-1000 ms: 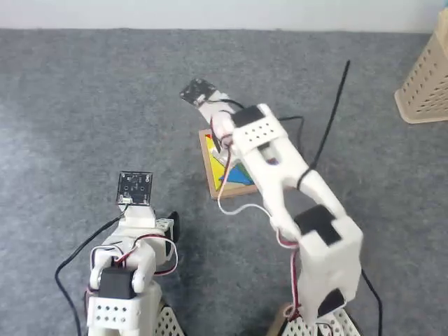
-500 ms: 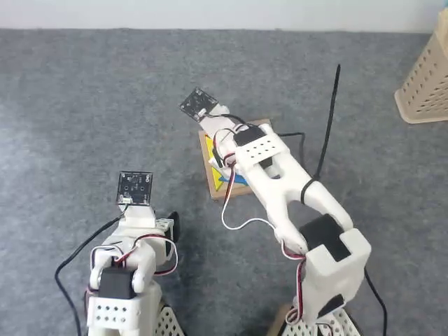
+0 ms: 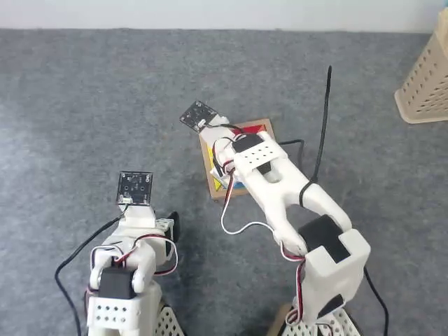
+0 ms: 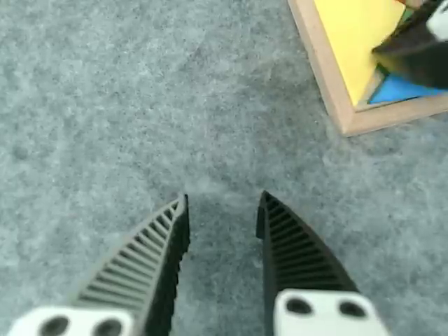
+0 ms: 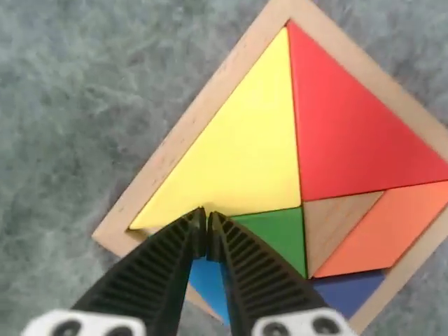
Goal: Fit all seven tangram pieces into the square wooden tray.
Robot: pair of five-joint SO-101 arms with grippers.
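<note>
The square wooden tray [image 5: 210,91] holds a large yellow triangle [image 5: 238,154], a large red triangle [image 5: 350,133], a green triangle [image 5: 280,234], a plain wood triangle [image 5: 339,220], an orange parallelogram [image 5: 385,231] and blue pieces [image 5: 350,290]; all lie flat and flush. My right gripper [image 5: 205,218] is shut with nothing in it, its tips over the spot where yellow, green and blue meet. In the high view the right arm [image 3: 262,164] covers most of the tray [image 3: 211,183]. My left gripper [image 4: 224,203] stands open over bare carpet, short of the tray's corner [image 4: 343,115].
Grey carpet surrounds the tray. A beige slatted basket [image 3: 427,77] stands at the far right. A black cable [image 3: 322,119] rises just right of the tray. The left arm's base [image 3: 119,294] sits at the near left.
The right arm has drawn back toward its base and lowered over the tray, hiding much of the blue and yellow pieces in the high view. The left arm has not moved.
</note>
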